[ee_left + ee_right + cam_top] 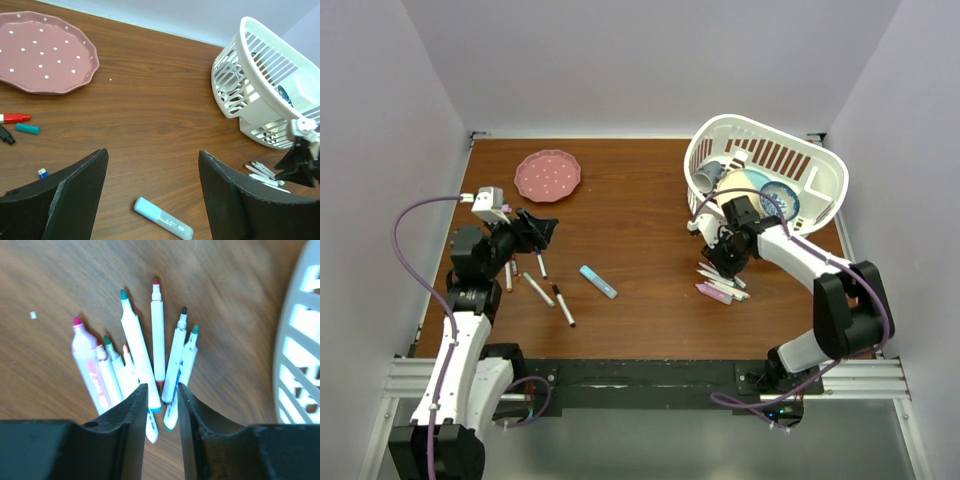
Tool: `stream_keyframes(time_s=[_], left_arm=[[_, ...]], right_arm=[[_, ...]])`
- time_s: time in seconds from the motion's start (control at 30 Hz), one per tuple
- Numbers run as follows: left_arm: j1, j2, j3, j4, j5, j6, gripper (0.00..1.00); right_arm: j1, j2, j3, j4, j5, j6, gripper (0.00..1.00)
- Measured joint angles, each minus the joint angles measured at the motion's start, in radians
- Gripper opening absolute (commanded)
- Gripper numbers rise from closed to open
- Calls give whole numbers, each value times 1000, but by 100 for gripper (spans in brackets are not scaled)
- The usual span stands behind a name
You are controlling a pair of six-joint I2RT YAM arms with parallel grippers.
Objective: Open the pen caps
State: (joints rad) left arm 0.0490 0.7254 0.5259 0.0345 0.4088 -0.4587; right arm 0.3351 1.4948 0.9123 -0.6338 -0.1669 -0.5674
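Since neither gripper holds anything, I read this as the gap between two pens. Left gripper (152, 162): jaws spread wide, nothing between them, hanging over the brown wooden table (640, 210) at about 9 o'clock in the top view. Right gripper (161, 390): jaws only narrowly parted, bare wood showing through the gap, no barrel pinched. It hovers over a fan of uncapped white plastic markers (157, 335) at 3 o'clock on the table, just beside the white slatted plastic basket (770, 165). Exposed tips are teal, red and black, plus a fat pink-tipped highlighter (90, 372) at the fan's 9 o'clock edge. Looks like the done pile, barrels parked on the right arm's side.

The pen caps sit on the left arm's side, loose on the wood. A short red plastic cap (15, 118), a teal cap (27, 128) and a black cap (6, 135) cluster at 9 o'clock in the left wrist view, just below the round pink white-dotted plate (75, 80). The blue end of a white marker shows at 8 o'clock. The split makes sense to me: one arm pulls the cap, the other keeps the barrel, and each drops on its own side.

Not yet done, by my judgement: the chunky pale-blue highlighter (162, 218) at 6 o'clock between the left fingers looks capped. Several slim white markers (563, 305) lie near the left arm; from above I can't tell whether they're capped. Probable next pick is the pale-blue one. It's wide, so spread jaws suit it. Risk: it rolls.
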Motion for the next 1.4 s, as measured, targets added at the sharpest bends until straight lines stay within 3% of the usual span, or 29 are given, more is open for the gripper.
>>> stream_keyframes(time_s=[0.17, 0.23, 0.4, 0.53, 0.7, 0.93, 1.17, 1.4], left_arm=[[-18, -2, 0, -22, -30, 6, 83], [-23, -2, 0, -31, -53, 6, 90], [-31, 0, 1, -88, -137, -20, 94], [-32, 22, 37, -169, -192, -47, 94], [-32, -11, 68, -214, -225, -58, 94], [-32, -103, 68, -225, -267, -82, 94], [-32, -129, 65, -243, -294, -119, 94], [-32, -179, 38, -269, -294, -229, 94]], right_arm=[[6, -94, 42, -53, -73, -52, 44], [24, -108, 70, -70, -127, -76, 48], [170, -99, 120, -74, -234, -97, 52], [341, -12, 195, -39, -278, -40, 58], [497, 216, 359, 35, -268, 115, 72], [562, 438, 478, 87, -185, 312, 75], [641, 541, 544, 90, -28, 422, 75], [697, 606, 636, 79, 94, 466, 65]])
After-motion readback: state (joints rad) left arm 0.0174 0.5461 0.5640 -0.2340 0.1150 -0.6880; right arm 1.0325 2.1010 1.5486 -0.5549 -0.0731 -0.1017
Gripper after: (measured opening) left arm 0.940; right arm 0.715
